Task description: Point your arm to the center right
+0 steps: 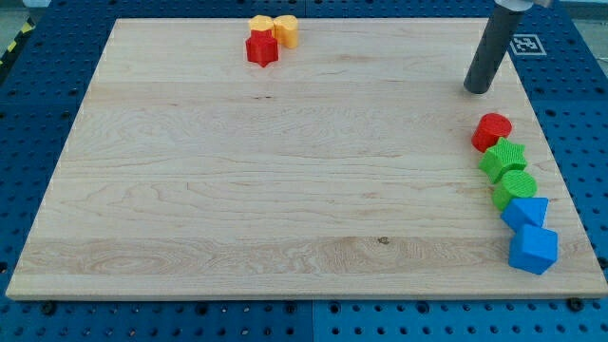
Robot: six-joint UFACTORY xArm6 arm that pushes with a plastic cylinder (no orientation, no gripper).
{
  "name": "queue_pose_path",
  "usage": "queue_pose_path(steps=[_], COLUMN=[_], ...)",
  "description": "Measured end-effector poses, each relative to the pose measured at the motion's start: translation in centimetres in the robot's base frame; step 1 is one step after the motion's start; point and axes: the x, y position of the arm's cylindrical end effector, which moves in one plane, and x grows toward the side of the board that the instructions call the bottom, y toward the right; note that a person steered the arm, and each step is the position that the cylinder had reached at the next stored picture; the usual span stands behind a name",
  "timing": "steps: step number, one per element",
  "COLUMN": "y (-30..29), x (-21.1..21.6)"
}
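Note:
My dark rod comes down from the view's top right, and my tip point(477, 89) rests on the wooden board point(285, 190) near its right edge. A red round block point(492, 130) lies just below my tip, with a small gap between them. Below it, along the right edge, run a green star block point(503, 158), a green round block point(514, 188), a blue block point(525, 212) and a blue cube point(534, 249). At the view's top centre, a red star block point(261, 49), a yellow block point(260, 24) and an orange-yellow round block point(285, 30) sit clustered together.
The board lies on a blue perforated table point(38, 95). A white marker tag point(524, 44) lies just off the board's top right corner, beside the rod.

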Motion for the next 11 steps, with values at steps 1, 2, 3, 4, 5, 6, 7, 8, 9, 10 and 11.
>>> queue_pose_path(steps=[1, 2, 3, 4, 5, 6, 7, 8, 9, 10, 11], y=[0.3, 0.3, 0.3, 1.7, 4.1, 4.6, 4.6, 6.2, 5.2, 4.7, 4.5], x=[0.0, 0.0, 0.0, 0.0, 0.0, 0.0, 0.0, 0.4, 6.4, 7.2, 9.3])
